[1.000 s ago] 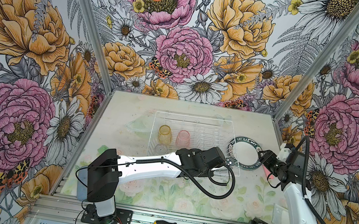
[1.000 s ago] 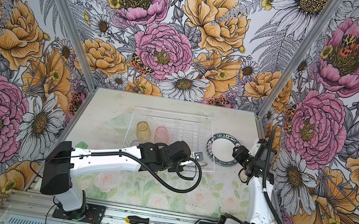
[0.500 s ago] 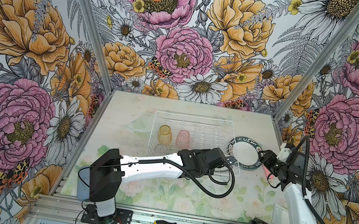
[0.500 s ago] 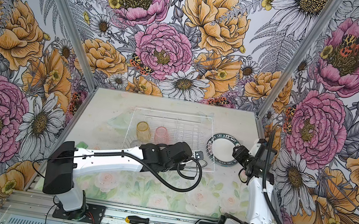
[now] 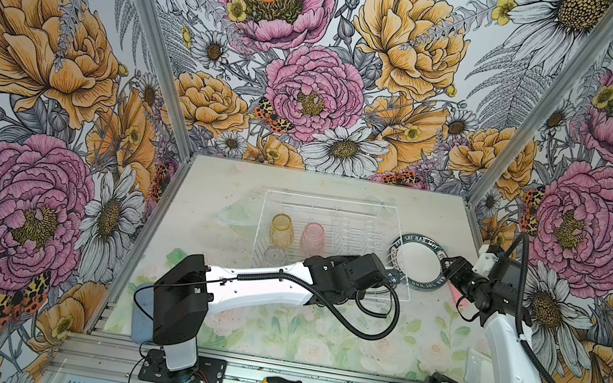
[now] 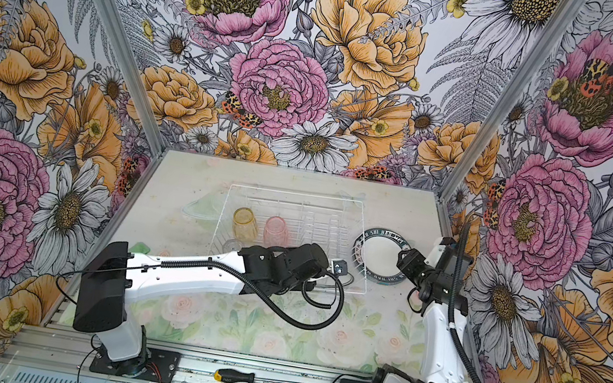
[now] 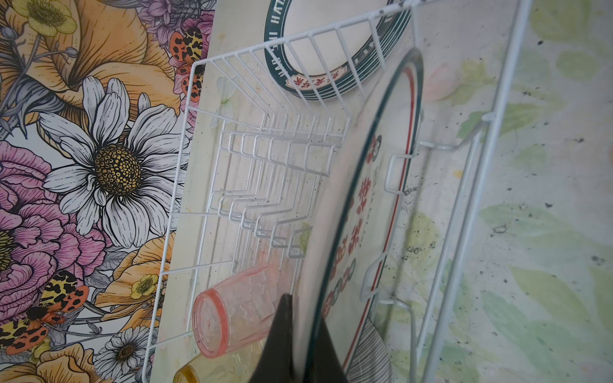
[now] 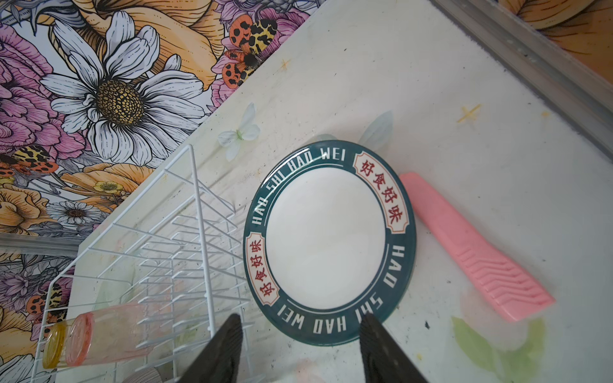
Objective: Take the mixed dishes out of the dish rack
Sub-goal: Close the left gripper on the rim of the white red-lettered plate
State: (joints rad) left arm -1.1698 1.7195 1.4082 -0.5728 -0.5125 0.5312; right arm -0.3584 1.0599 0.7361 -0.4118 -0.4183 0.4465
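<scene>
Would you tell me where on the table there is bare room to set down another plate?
Bare: the table in front of the dish rack up to the front rail, and the strip between rack and back wall. Crowded: right of the rack, where the teal-rimmed plate, the pink tool and the right gripper are.

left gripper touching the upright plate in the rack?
Touching. The left wrist view shows the left gripper shut on the rim of the upright plate, its dark fingers against both faces, with no gap visible.
</scene>
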